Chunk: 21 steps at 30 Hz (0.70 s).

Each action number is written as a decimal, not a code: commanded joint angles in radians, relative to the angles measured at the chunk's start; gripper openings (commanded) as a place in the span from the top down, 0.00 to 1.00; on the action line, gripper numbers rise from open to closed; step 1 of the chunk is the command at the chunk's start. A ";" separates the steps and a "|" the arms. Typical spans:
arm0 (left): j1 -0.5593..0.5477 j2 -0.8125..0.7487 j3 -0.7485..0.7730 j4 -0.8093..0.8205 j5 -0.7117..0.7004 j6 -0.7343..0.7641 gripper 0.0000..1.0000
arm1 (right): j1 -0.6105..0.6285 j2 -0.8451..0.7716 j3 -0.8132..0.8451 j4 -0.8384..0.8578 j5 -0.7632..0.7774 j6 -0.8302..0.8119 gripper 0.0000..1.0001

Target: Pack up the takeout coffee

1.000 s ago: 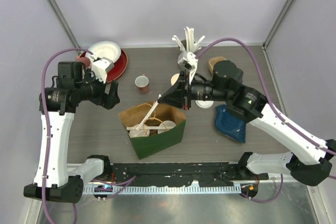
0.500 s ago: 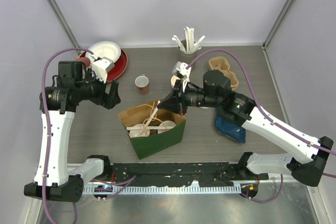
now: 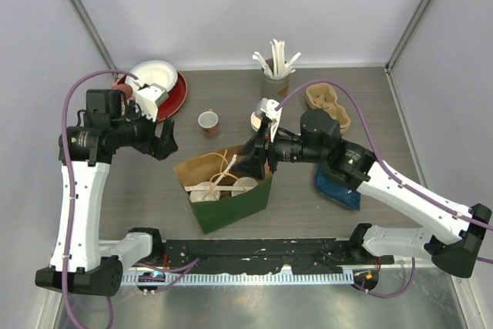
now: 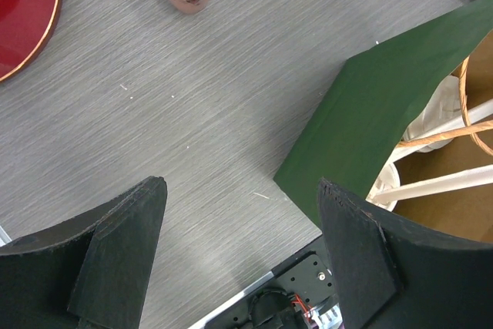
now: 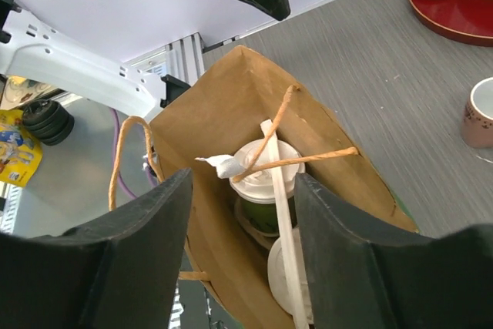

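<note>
The green paper bag (image 3: 231,204) stands open near the front middle of the table, brown inside (image 5: 223,113). In it stands a takeout coffee, a green cup with a white lid (image 5: 267,172), and beside it shows a second white lid (image 5: 286,276). A long white stick (image 5: 282,213) leans across them, free of the fingers. My right gripper (image 5: 243,182) hovers open above the bag's mouth (image 3: 254,166), holding nothing. Left of the bag, my left gripper (image 3: 164,141) hangs open over bare table (image 4: 243,186), the bag's green side (image 4: 377,105) just to its right.
A small red-and-white cup (image 3: 208,122) stands behind the bag. A red plate (image 3: 176,96) with a white bowl is at the back left. Behind are a holder of white sticks (image 3: 275,63) and a cardboard carrier tray (image 3: 327,102). A blue item (image 3: 337,182) lies under my right arm.
My right gripper has come down and left over the bag's mouth, and its jaws have opened. The white stick now rests in the bag. The left arm has not moved.
</note>
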 commanded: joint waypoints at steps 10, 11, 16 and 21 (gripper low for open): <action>0.006 -0.007 -0.003 0.022 0.033 0.016 0.17 | 0.006 -0.050 0.052 0.014 0.048 -0.044 0.36; 0.006 -0.006 -0.003 0.021 0.033 0.016 0.17 | 0.006 -0.050 0.054 0.019 0.039 -0.040 0.36; 0.006 -0.006 -0.003 0.021 0.037 0.017 0.17 | 0.004 -0.061 0.074 0.066 0.036 -0.012 0.35; 0.006 -0.009 -0.003 0.018 0.039 0.022 0.17 | 0.006 -0.020 0.100 0.048 0.013 -0.007 0.44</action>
